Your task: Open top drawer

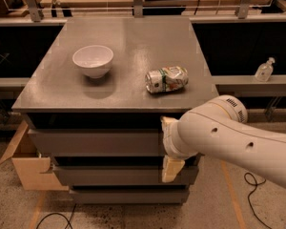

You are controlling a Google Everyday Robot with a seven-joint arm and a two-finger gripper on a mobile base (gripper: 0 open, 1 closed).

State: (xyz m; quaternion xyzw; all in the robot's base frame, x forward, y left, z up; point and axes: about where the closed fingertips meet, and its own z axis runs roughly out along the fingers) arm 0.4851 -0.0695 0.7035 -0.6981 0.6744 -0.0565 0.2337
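Observation:
The top drawer [95, 143] is the wide grey handleless front just under the grey tabletop [128, 42], with a dark gap above it. Two narrower grey fronts [109, 174] sit below it. My gripper [168, 146] is at the right part of the top drawer front. Its cream fingers are spread apart vertically: the upper fingertip [168, 123] is at the drawer's top edge and the lower fingertip [170, 169] is below its bottom edge. My white arm [229, 137] comes in from the right and hides the drawer's right end.
A white bowl [93, 60] and a crushed can [167, 78] lie on the tabletop. A cardboard box [26, 166] stands on the floor at the left of the cabinet. A clear bottle [265, 70] stands on a ledge at the right. Cables lie on the floor.

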